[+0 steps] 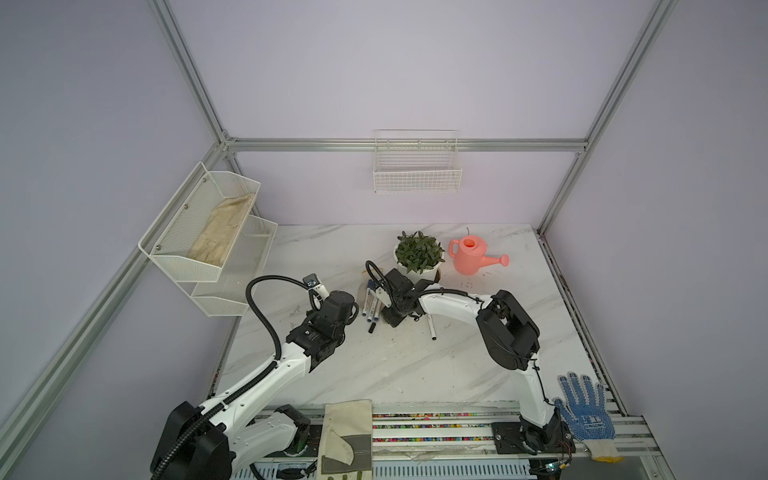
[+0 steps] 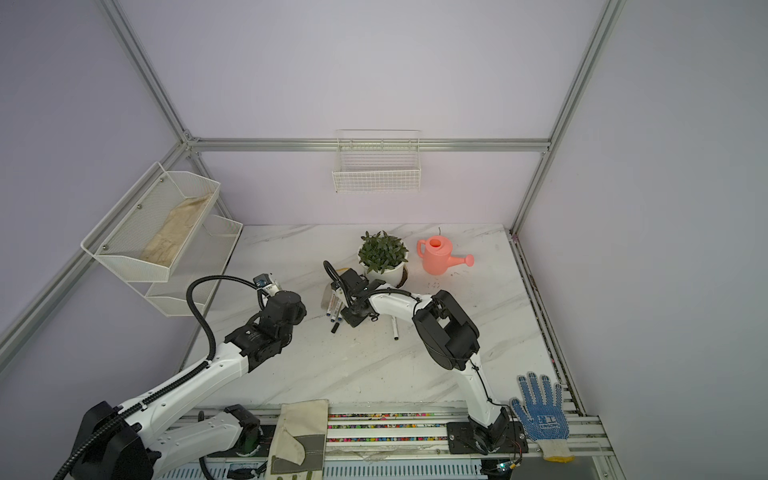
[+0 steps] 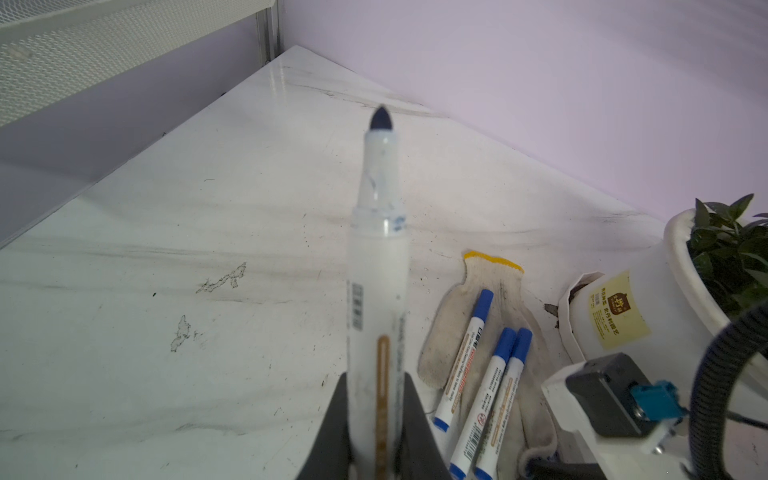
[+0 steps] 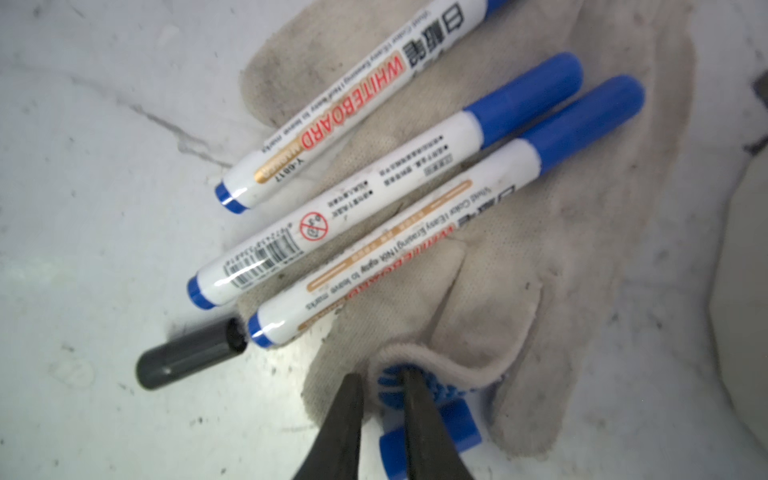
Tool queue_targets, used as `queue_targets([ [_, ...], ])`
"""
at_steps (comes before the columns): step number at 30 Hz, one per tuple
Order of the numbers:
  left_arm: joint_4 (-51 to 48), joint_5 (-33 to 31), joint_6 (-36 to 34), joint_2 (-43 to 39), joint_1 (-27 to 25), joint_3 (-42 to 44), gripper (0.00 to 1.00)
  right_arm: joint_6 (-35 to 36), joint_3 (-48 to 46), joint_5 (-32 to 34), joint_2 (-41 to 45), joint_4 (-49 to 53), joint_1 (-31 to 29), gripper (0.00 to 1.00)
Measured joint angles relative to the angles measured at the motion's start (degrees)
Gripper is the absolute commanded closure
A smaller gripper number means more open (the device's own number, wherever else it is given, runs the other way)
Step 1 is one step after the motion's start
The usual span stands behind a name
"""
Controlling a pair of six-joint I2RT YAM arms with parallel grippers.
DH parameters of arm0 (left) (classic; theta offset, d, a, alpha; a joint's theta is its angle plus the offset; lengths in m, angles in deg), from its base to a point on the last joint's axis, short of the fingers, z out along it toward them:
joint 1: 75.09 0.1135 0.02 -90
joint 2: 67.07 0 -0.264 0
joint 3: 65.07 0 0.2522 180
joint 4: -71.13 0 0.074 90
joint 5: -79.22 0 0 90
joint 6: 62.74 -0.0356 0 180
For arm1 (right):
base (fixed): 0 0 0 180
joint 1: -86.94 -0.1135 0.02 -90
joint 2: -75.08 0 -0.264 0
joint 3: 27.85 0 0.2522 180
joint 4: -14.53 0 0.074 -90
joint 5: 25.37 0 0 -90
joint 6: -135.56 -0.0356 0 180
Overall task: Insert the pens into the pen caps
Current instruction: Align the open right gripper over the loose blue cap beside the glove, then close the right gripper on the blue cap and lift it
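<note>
My left gripper (image 3: pixel 376 376) is shut on an uncapped white pen (image 3: pixel 376 270) whose dark tip points away over the table. Three capped pens (image 4: pixel 374 187) with blue caps lie side by side on a dirty white glove (image 4: pixel 540 270). A loose black cap (image 4: pixel 191 355) lies beside them. My right gripper (image 4: pixel 380 380) has its jaws nearly together at the glove's folded edge. One finger crosses a loose blue cap (image 4: pixel 453 428), and a grip cannot be made out. Another uncapped pen (image 1: pixel 431 326) lies under the right arm.
A potted plant (image 1: pixel 417 253) and a pink watering can (image 1: pixel 471 255) stand behind the pens. A blue-dotted glove (image 1: pixel 582 411) and a canvas glove (image 1: pixel 347 432) lie on the front rail. Mesh racks (image 1: pixel 208 232) hang at the left, and a wire basket (image 1: pixel 417 166) on the back wall.
</note>
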Motion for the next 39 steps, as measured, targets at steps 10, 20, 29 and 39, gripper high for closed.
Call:
queue_targets([
  [10,0.7,0.9,0.0,2.9,0.0,0.0,1.00,-1.7,-4.2,4.6,6.4,0.4,0.6,0.64],
  [20,1.6,1.4,0.0,3.0,0.0,0.0,1.00,-8.9,-11.7,3.4,12.0,2.3,5.9,0.62],
  [29,1.6,1.5,0.0,3.0,0.0,0.0,1.00,-11.8,-13.8,1.5,12.1,3.3,6.6,0.62],
  [39,1.6,1.5,0.0,3.0,0.0,0.0,1.00,-12.2,-14.3,1.7,12.1,3.4,7.0,0.63],
])
